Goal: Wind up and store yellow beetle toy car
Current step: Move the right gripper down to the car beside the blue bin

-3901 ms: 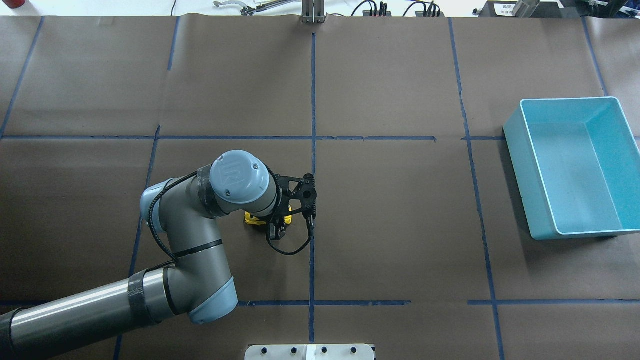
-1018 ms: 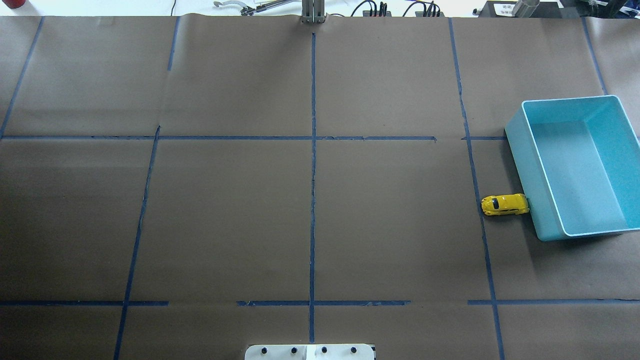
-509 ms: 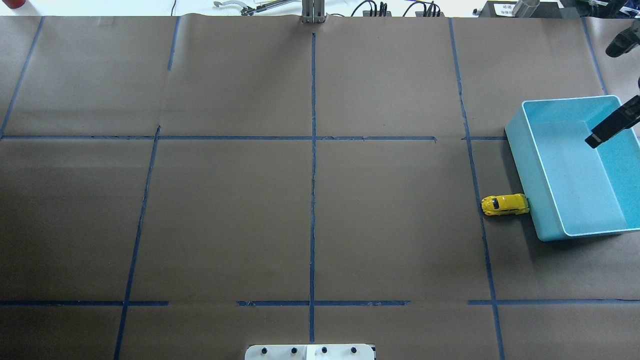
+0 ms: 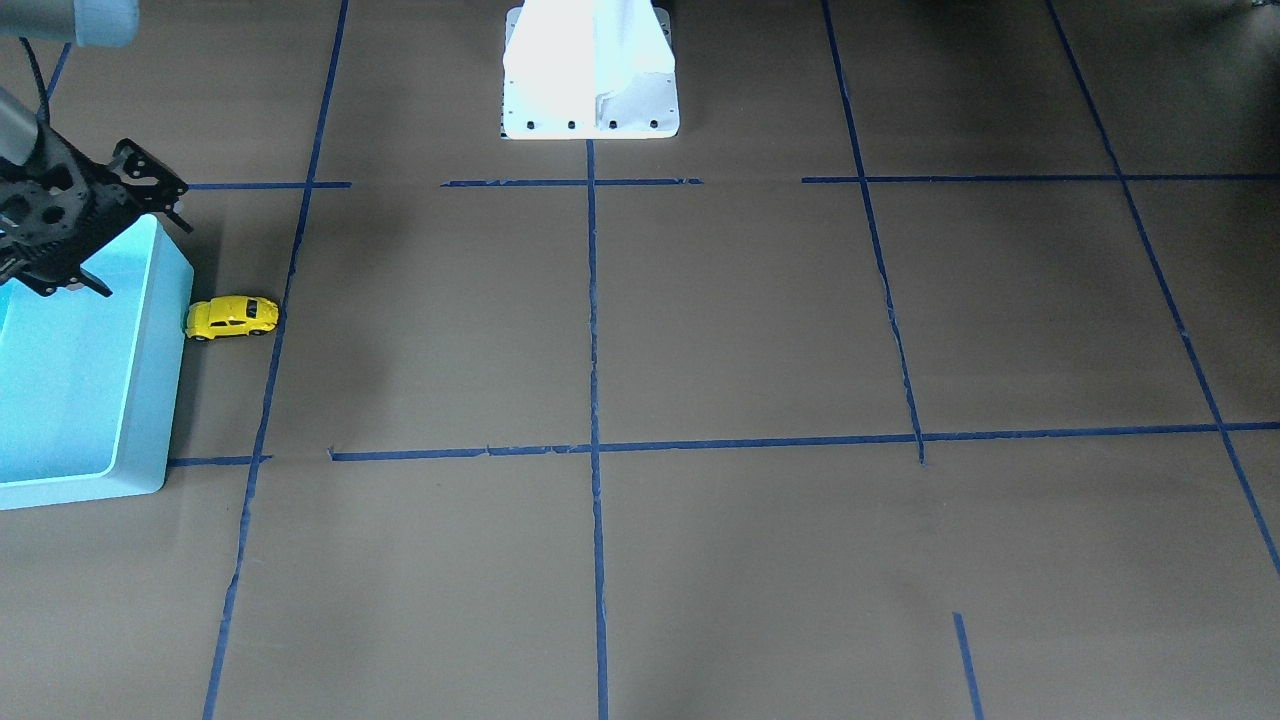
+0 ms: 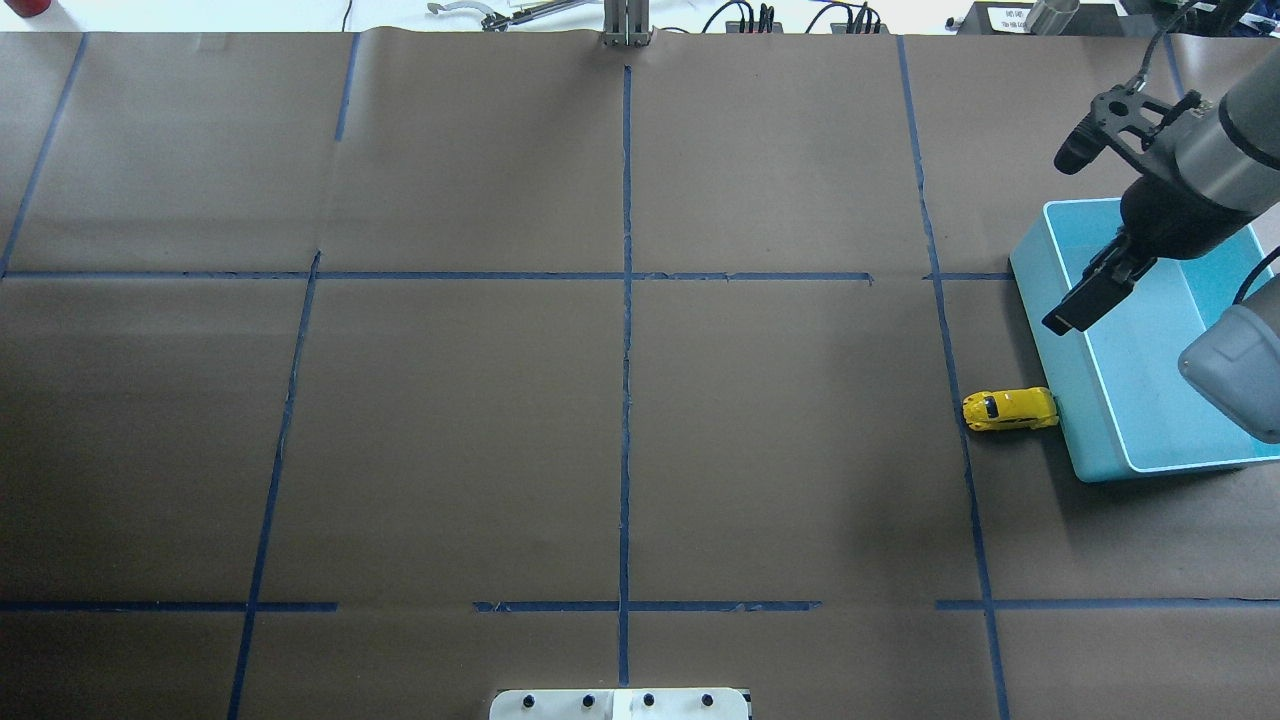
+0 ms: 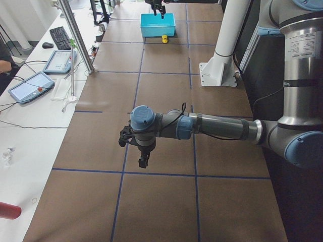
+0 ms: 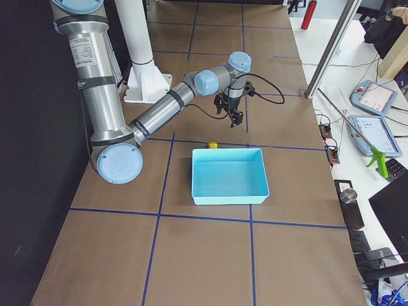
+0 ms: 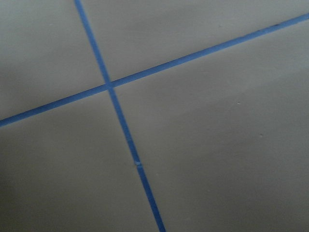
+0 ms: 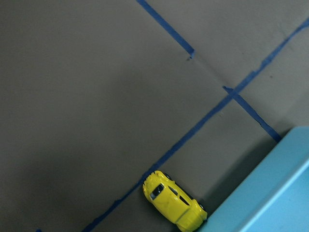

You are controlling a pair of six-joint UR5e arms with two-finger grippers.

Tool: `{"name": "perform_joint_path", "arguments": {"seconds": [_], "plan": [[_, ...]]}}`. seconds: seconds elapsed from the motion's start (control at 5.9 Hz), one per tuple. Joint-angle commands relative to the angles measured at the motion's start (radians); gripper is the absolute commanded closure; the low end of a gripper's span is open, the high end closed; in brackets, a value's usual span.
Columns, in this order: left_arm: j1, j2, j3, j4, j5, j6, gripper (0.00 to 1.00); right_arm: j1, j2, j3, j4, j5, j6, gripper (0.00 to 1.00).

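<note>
The yellow beetle toy car (image 5: pixel 1010 410) (image 4: pixel 232 317) stands on the brown paper with one end against the outer wall of the turquoise bin (image 5: pixel 1075 440) (image 4: pixel 150 380). My right gripper (image 5: pixel 1062 318) hangs over the bin's rim, a short way beyond the car; it is open. The right wrist view looks down on the car (image 9: pixel 174 202) beside the bin (image 9: pixel 275 193). My left gripper (image 6: pixel 143 162) shows only in the exterior left view, above bare paper, and it is open. The bin holds nothing.
Blue tape lines divide the brown paper into squares. The white robot base (image 4: pixel 590 70) (image 5: pixel 620 703) sits at the table's near edge. Cables and tools lie along the far edge (image 5: pixel 760 18). Tablets (image 6: pixel 30 85) lie on the side bench.
The left arm, earlier at mid-table over the car, has left the overhead view. The car now stands against the bin. The right arm has come in from the right, moving left over the bin.
</note>
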Motion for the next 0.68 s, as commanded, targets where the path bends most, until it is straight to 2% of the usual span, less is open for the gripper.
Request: {"name": "perform_joint_path", "arguments": {"seconds": [0.0, 0.17, 0.51], "plan": [[-0.015, 0.04, 0.006, 0.002, -0.003, -0.017, 0.0, -0.125, -0.01, 0.005, 0.126, -0.104, -0.012, 0.0], [-0.015, 0.05, 0.003, -0.005, 0.008, -0.018, 0.0, -0.193, -0.004, 0.002, 0.148, -0.184, -0.111, 0.0], [-0.024, 0.055, 0.052, -0.004, 0.022, -0.024, 0.0, -0.243, -0.009, 0.001, 0.151, -0.221, -0.347, 0.0]]}}
